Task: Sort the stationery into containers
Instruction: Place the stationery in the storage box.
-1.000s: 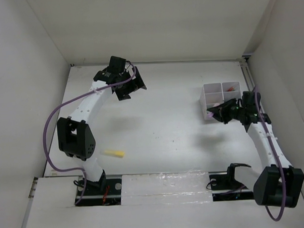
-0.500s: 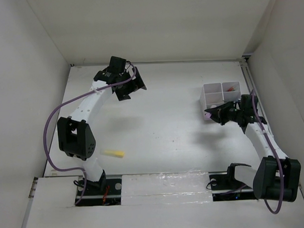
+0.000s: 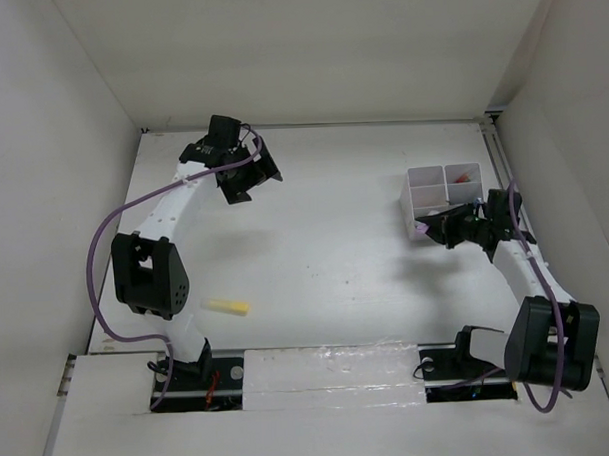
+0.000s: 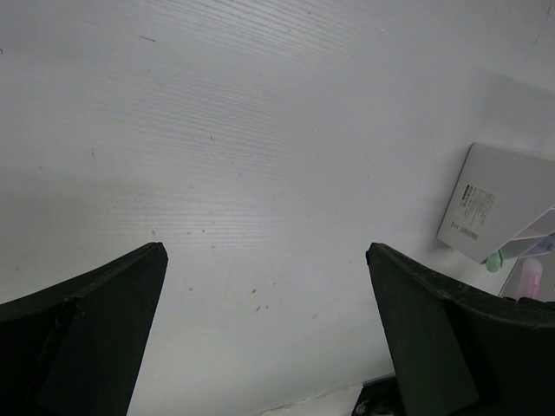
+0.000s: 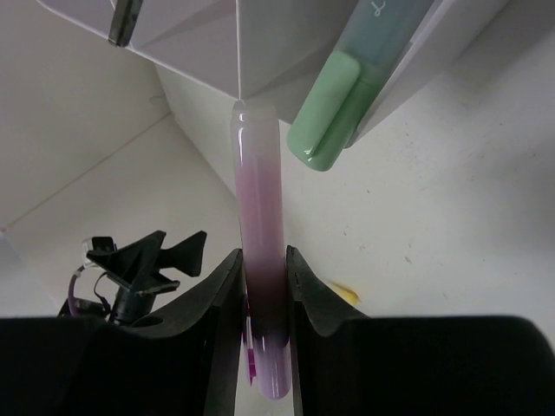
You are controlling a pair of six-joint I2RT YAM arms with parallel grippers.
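The right gripper (image 5: 262, 262) pinches a pink marker stick (image 5: 258, 208) between its fingers. The stick's far end meets the near-left corner of the white divided box (image 3: 423, 196), just beside a green marker stick (image 5: 325, 121) that pokes out of the box. The box sits by the right edge of the table (image 3: 335, 247), toward the far-right corner. The left gripper (image 3: 251, 176) hangs near the far-left corner with its fingers spread wide and nothing between them. A yellow marker stick (image 3: 228, 307) lies on the table near the near-left corner.
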